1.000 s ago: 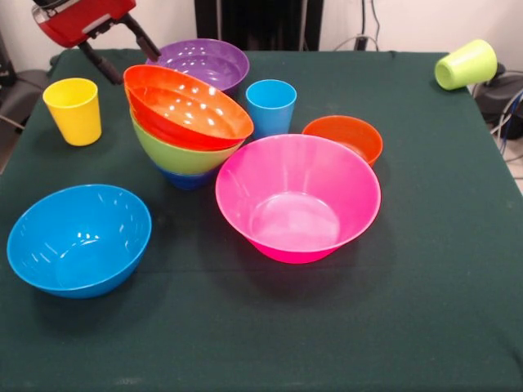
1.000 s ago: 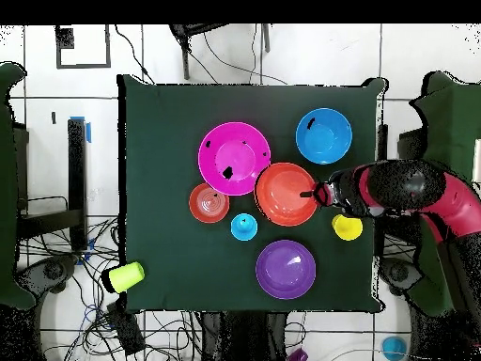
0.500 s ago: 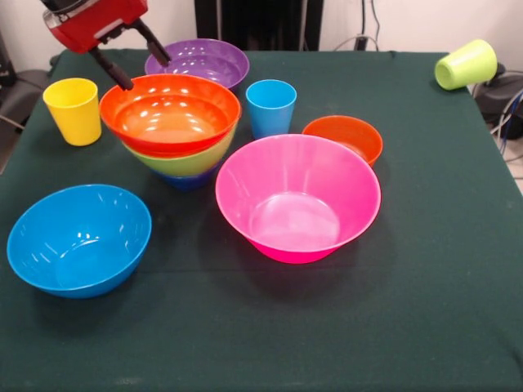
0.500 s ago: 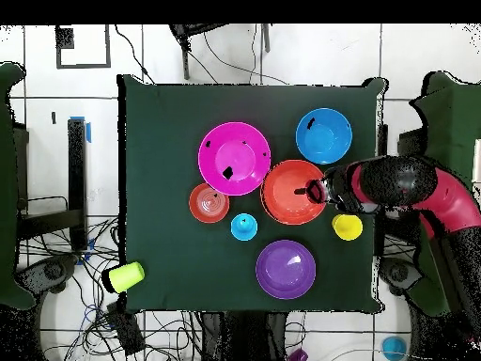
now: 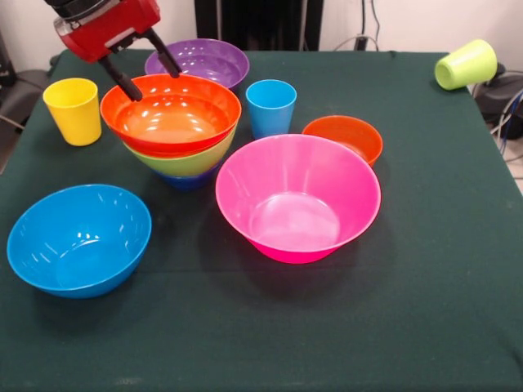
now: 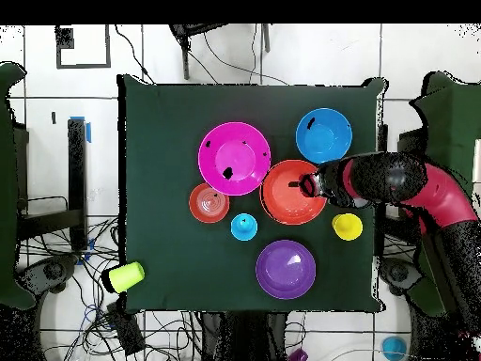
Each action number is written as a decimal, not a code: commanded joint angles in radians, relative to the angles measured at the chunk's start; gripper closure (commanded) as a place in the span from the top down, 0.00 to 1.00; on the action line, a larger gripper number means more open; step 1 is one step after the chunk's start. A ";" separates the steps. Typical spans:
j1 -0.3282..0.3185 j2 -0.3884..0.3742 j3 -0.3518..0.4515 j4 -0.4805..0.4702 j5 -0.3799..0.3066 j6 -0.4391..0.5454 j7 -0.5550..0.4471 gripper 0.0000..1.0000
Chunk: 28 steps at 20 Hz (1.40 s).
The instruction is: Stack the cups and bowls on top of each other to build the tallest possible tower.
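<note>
The red and black arm reaches in over the table edge, its gripper [image 5: 151, 69] tilted above the far rim of the orange-red bowl [image 5: 172, 114]. The two black fingers [image 5: 124, 82] stand apart, both over the inside of the bowl, clamped on nothing; whether they touch the rim I cannot tell. In the overhead view the gripper [image 6: 308, 184] sits over the same bowl's edge, with the arm trailing off past the table's side.

The table [image 5: 425, 310] is covered in dark green cloth. Around it the overhead view shows a white tiled floor [image 6: 310, 56] strewn with black cables [image 6: 66, 282].

The tower [image 5: 181, 143] stands upright: the orange-red bowl nests level in the lime green bowl [image 5: 192, 161], which sits in the dark blue bowl [image 5: 186, 180] at the bottom. All bowls and cups hold nothing. The purple bowl [image 5: 204, 61] is just behind the tower. The blue cup [image 5: 270, 106] stands upright beside the tower, and the small orange bowl [image 5: 347, 135] is near it, just behind the pink bowl [image 5: 298, 196]. The light blue bowl [image 5: 78, 238] sits well apart at the front. The yellow cup [image 5: 73, 110] stands upright near the table's edge. The green cup [image 5: 466, 64] lies on its side at the far corner
</note>
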State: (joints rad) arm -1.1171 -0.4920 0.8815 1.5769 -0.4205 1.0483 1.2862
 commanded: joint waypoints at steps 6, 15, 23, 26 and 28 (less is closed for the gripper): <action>0.077 0.085 -0.048 -0.032 -0.048 -0.077 -0.065 1.00; 0.074 0.104 -0.049 -0.016 -0.053 -0.097 -0.058 1.00; 0.079 0.021 -0.033 0.065 -0.020 -0.095 0.022 1.00; 0.080 0.016 -0.035 0.072 -0.015 -0.096 0.026 1.00; 0.082 0.016 -0.038 0.077 -0.014 -0.102 0.028 1.00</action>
State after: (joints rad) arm -1.0930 -0.4733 0.8790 1.5938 -0.4223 1.0004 1.2862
